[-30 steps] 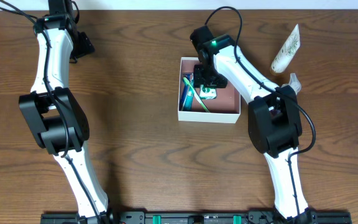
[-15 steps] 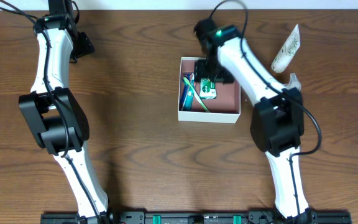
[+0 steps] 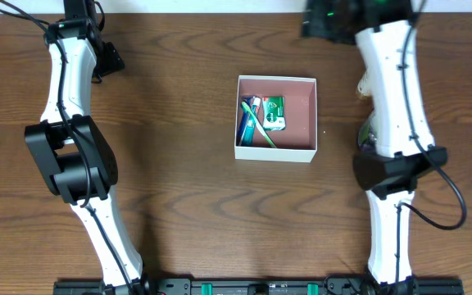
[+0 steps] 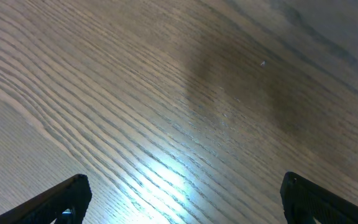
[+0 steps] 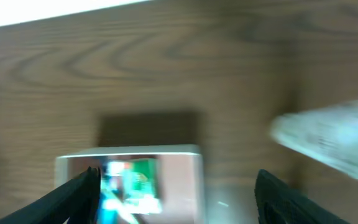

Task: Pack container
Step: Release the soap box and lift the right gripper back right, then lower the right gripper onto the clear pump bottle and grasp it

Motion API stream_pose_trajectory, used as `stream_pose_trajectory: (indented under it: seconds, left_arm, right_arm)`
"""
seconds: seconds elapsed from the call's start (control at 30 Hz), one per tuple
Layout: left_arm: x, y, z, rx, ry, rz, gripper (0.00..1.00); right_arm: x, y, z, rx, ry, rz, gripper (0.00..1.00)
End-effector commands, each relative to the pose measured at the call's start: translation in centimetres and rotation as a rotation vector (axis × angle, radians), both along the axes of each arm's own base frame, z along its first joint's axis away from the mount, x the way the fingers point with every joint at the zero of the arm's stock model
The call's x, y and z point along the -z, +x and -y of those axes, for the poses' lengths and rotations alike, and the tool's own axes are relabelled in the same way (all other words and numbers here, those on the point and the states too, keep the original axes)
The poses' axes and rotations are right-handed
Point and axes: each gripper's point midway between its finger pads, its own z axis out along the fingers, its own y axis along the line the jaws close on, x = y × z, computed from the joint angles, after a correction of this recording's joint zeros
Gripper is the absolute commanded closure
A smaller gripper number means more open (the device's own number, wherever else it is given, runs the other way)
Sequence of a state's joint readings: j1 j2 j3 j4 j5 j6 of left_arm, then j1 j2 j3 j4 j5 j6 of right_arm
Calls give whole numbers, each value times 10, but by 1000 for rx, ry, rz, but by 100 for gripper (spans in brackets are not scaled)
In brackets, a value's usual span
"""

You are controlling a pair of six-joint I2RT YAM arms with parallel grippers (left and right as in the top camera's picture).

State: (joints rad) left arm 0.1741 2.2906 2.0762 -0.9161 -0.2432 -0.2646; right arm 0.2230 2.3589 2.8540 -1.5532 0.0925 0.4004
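Near the middle of the surface point(image 3: 179, 164) sits the container point(image 3: 300, 119), its left part holding a green packet point(image 3: 274, 113) and slim blue-and-green items point(image 3: 247, 121); the pink right part is bare. A pale tube point(image 5: 328, 140) lies outside on the right, so packing looks partly done. The right pincer point(image 5: 178, 183), blurred, hangs high, wide and empty. The left pincer point(image 4: 185, 193) gapes over bare wood, well apart.
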Motion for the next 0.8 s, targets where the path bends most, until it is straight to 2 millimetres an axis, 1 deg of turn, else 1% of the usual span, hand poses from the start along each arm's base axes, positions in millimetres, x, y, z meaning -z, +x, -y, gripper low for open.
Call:
stream_pose_trajectory:
  seconds: [0.0,0.07,0.17,0.27,0.37,0.53,0.67,0.7,0.77]
  left_arm:
    - [-27,3,-4,-9,21,54,2]
    - [-27,3,-4,-9,21,54,2]
    - [-27,3,-4,-9,21,54,2]
    - [-27,3,-4,-9,21,54,2]
    - [-27,3,-4,-9,21,54,2]
    - [-27,3,-4,-9,21,54,2]
    - [-27,3,-4,-9,21,54,2]
    - [-27,3,-4,-9,21,54,2]
    - [-27,3,-4,-9,21,54,2]
  right_arm:
    - [3,-2,54,94,-94,-29,23]
    - [5,-8,70,123,-96,-59,23]
    - [-1,-17,88,156,-97,-72,21]
    - [-11,-22,99,179,-95,-59,20]
    - [-16,-25,108,199,-93,-53,19]
    - [-27,-34,112,186,-108,-46,18]
    - [-47,-43,118,188,-132,-1,16]
    - [-52,-45,118,181,-134,9,16]
    - [-69,-53,114,123,-136,42,16]
